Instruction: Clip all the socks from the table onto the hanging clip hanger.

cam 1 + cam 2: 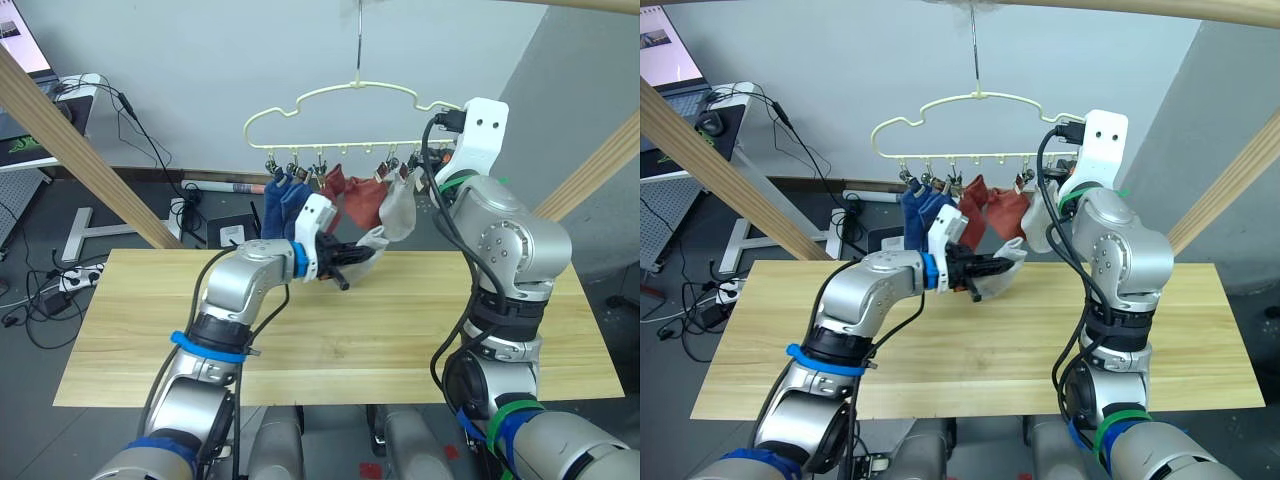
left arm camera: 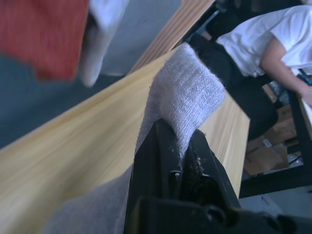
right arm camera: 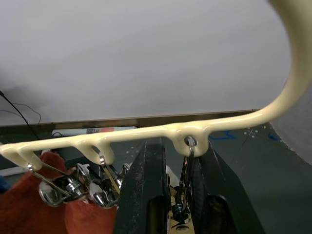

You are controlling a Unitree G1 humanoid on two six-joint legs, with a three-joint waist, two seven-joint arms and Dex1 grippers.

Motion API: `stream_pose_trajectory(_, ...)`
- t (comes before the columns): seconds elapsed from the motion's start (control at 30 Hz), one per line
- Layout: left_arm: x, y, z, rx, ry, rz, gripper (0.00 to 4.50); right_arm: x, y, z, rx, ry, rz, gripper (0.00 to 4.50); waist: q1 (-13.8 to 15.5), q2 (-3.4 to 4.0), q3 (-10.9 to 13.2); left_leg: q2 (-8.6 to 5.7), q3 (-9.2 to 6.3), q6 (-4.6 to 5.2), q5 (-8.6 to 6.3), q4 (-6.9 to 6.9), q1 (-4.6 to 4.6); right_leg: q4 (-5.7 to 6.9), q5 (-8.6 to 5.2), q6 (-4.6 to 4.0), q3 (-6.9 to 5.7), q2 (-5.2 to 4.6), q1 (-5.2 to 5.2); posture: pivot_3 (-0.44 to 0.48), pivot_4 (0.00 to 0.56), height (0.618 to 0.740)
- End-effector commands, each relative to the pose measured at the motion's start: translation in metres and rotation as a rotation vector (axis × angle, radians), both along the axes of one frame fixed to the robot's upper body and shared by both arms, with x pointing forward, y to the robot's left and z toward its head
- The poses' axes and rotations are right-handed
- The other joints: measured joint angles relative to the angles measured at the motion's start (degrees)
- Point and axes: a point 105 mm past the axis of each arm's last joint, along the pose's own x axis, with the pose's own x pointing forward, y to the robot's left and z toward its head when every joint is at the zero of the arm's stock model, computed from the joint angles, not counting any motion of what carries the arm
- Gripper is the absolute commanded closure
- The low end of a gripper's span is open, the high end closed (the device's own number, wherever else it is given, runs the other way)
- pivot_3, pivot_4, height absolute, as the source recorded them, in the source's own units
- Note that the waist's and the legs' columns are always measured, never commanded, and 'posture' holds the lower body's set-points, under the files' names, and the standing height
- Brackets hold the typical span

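Observation:
The cream clip hanger (image 1: 330,95) hangs above the table's (image 1: 400,340) far edge. Clipped to it are two blue socks (image 1: 283,205), two rust-red socks (image 1: 350,195) and one light grey sock (image 1: 397,205). My left gripper (image 1: 340,268) is shut on another light grey sock (image 1: 373,240), holding it above the far edge of the table, just below the hanging ones. That sock's ribbed cuff (image 2: 187,92) sticks up between the fingers. My right gripper (image 3: 179,152) is raised to the hanger's right end, its fingers closed around a metal clip (image 3: 186,180).
Slanted wooden beams stand at the left (image 1: 80,150) and right (image 1: 590,180) of the table. Cables and a power strip (image 1: 80,275) lie on the floor by a desk at far left. A seated person in a white shirt (image 2: 273,34) is beyond the table's end.

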Motion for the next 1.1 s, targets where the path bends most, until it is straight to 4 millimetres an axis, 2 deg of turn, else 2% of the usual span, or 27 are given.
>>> stream_pose_trajectory(0.03,0.005,-0.021,0.017,-0.052,-0.06,-0.016,4.42,-0.006,0.005,0.025,0.017,-0.08,0.024,4.04,0.0,0.0,0.0,-0.01,0.0,0.0,0.0,0.01,0.0,0.0,0.0,0.0,0.0,0.0,0.0,-0.007,0.267,0.74)
stream_pose_trajectory(0.23,0.019,-0.043,0.023,-0.096,-0.077,0.004,4.42,-0.008,0.009,0.03,0.022,-0.084,0.035,4.04,-0.4,0.0,0.0,-0.01,0.02,0.0,0.0,0.0,0.0,-0.02,0.0,0.0,0.01,0.0,-0.01,-0.029,0.261,0.74)
stream_pose_trajectory(0.4,0.027,-0.053,0.026,-0.116,-0.093,0.015,4.42,-0.01,0.011,0.032,0.025,-0.083,0.038,4.04,-1.2,0.0,0.0,-0.02,0.04,0.0,0.0,-0.01,-0.01,-0.04,0.0,0.0,0.03,0.0,-0.01,-0.04,0.259,0.74)
stream_pose_trajectory(0.67,0.038,-0.062,0.036,-0.144,-0.119,0.041,4.42,-0.012,0.012,0.03,0.026,-0.076,0.037,4.04,-1.3,0.0,0.0,-0.02,0.04,0.0,0.0,0.0,-0.01,-0.03,0.0,0.0,0.03,0.0,-0.01,-0.046,0.262,0.74)
stream_pose_trajectory(1.1,0.039,-0.068,0.045,-0.173,-0.128,0.042,4.42,-0.012,0.011,0.029,0.031,-0.072,0.028,4.04,-1.4,0.0,0.0,-0.02,0.05,0.0,0.0,-0.01,-0.01,-0.04,0.0,0.0,0.04,0.0,-0.01,-0.049,0.262,0.74)
